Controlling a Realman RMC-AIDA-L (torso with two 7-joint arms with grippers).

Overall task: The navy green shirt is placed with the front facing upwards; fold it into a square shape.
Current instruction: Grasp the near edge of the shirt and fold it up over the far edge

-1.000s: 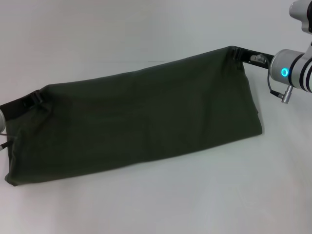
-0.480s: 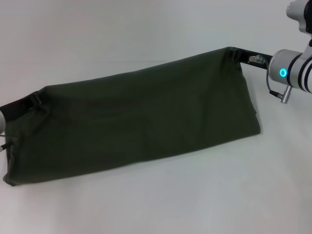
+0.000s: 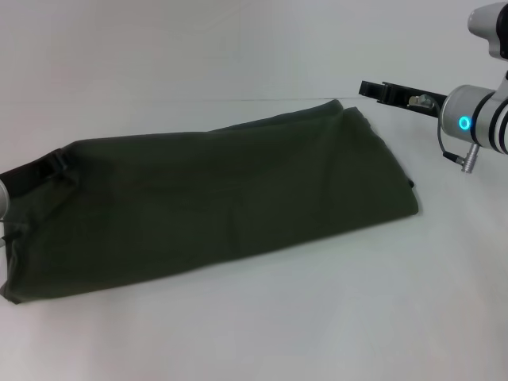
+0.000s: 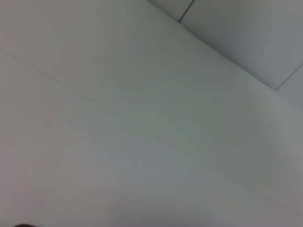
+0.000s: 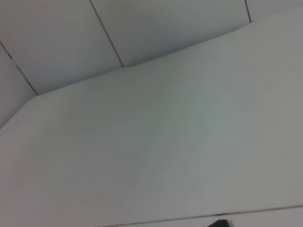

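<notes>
shirt [image 3: 214,198]: folded band on desk [image 3: 317,317] | right gripper [image 3: 373,89]: 2 o'clock, fingers empty, clear of cloth | left gripper [image 3: 51,168]: 9 o'clock, fingers pinching shirt edge

A plain white table [image 3: 238,333] filled the head view, smooth and evenly lit, with soft shadows and no glare. A thin straight seam [image 3: 270,99] crossed its far part. In the left wrist view the white surface carried a faint diagonal line, and beyond it stood a pale wall [image 4: 246,33] divided by dark joints. The right wrist view showed similar light wall panels [image 5: 165,28] with thin dark seams.
</notes>
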